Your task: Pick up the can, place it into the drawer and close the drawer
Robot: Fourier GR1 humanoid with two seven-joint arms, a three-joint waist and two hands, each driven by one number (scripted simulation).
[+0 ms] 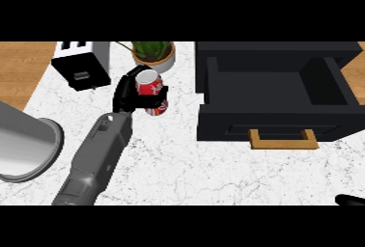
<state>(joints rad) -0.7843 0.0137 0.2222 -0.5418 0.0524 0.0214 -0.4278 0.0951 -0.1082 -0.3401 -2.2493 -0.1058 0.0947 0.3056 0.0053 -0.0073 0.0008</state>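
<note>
Head view, current state:

- Left hand point(127, 94) is on the can point(149, 87). Fingers point(151, 101) are curled round the red can from its left side, with black bands crossing the label. That's a wrap grasp, not spread.
- The can sits at the upper middle of the bench point(214, 169), just below the potted plant point(152, 52) and right of the toaster point(81, 65). Its silver top faces up and slightly away, and the body looks a bit tilted. I can't tell whether its base is on the bench or off it, though the lower end shows below the fingers.
- Left forearm point(96, 154) runs in diagonally from the lower left edge up to the can.
- The drawer point(221, 126) is pulled open to the right of the can, near it but apart. It has a black box and black interior, with nothing visible inside. The wooden handle point(283, 139) is on the front face, toward me.
- The can is outside the drawer, left of its left wall.
- Right hand point(349, 199) shows only as a black sliver at the lower right corner, well apart from everything. I can't tell the state of its fingers.
- A grey metal pot point(25, 144) sits at the left edge, partly cut off, just beside the forearm.
</note>
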